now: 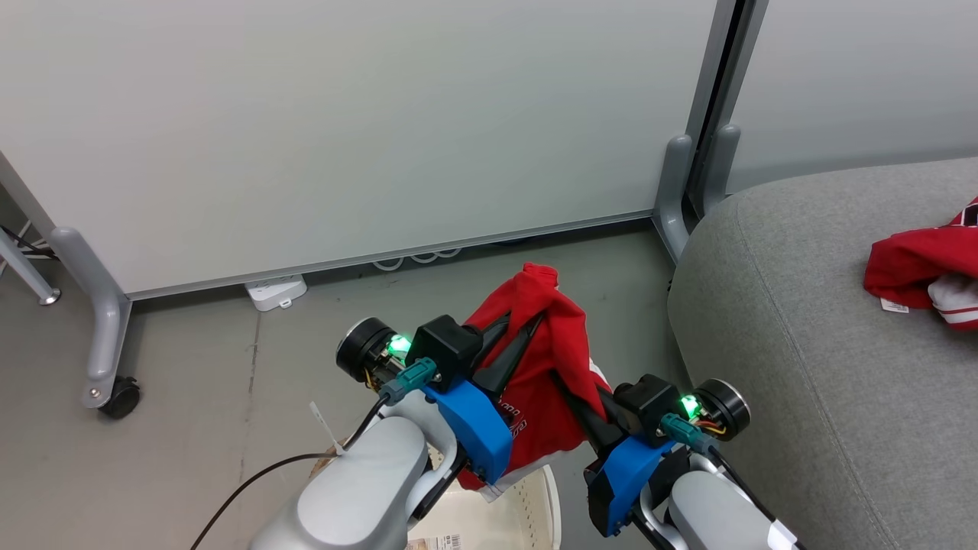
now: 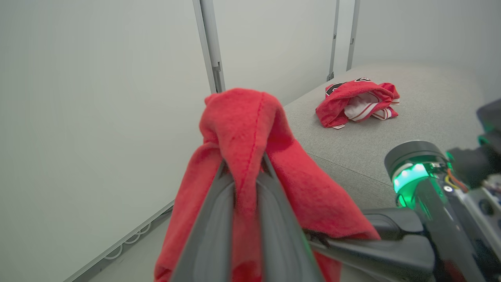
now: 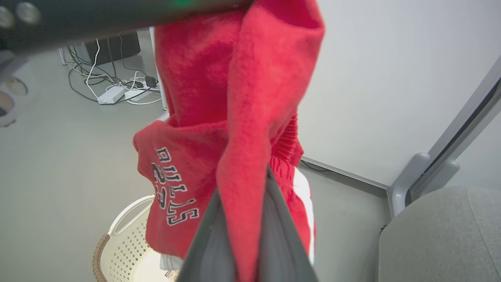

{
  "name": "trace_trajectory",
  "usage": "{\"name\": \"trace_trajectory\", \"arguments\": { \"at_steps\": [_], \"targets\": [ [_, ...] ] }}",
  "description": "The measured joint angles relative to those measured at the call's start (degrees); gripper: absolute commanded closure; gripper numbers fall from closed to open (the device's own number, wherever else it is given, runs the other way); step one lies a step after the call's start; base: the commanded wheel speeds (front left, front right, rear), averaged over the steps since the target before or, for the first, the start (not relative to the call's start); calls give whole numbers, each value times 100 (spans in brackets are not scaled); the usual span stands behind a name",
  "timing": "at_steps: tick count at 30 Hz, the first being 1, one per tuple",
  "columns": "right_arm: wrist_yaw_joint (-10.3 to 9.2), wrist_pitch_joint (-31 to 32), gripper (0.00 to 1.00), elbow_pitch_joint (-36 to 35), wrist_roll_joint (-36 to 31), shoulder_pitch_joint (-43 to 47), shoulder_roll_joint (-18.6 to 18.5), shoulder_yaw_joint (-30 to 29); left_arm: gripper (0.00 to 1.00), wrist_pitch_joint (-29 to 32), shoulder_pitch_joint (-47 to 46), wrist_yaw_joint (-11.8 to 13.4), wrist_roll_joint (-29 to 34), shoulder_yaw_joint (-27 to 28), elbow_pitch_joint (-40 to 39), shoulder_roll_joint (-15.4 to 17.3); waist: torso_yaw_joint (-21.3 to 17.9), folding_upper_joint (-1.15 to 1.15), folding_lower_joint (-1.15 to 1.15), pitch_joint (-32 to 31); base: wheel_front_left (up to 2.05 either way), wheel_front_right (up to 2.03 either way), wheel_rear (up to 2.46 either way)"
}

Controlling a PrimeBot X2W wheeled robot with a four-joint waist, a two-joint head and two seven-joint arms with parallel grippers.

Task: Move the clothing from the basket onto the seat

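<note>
Head view: red garment (image 1: 546, 344) hangs lifted over the basket (image 1: 539, 500), at 9 o'clock of the seat (image 1: 825, 367).
Second garment (image 1: 913, 267): lies on the seat, toward 3 o'clock.
Risk: hem hangs low over the basket and may snag the rim. Arms pulling apart could tug the cloth free.
Left gripper (image 2: 243, 172): jaws clenched on the garment's top fold.
Right gripper (image 3: 244, 188): jaws clamped on a lower fold.

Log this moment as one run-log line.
left gripper: shut on lifted garment | right gripper: shut on lifted garment | other garment: on seat | basket: below
</note>
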Motion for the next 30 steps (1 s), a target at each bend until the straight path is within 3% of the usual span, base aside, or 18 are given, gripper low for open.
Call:
{"name": "trace_trajectory", "arguments": {
  "at_steps": [16,17,18,30],
  "targets": [
    [0,0,100,-76,86,-1,-2,45,100,0,0,-18,40,29,47,-5,-4,0,0,-12,0,0,0],
    [-1,0,100,-78,91,-1,-2,46,36,0,0,-14,40,35,48,-5,-6,0,0,-9,0,0,0],
    [0,0,100,-79,96,-1,-2,46,0,0,0,-3,47,48,37,-5,-6,0,0,-6,0,0,0],
    [0,0,100,-174,203,21,-2,-14,0,0,-1,10,138,124,-24,-9,-55,0,0,33,0,0,0]
  ]
}}
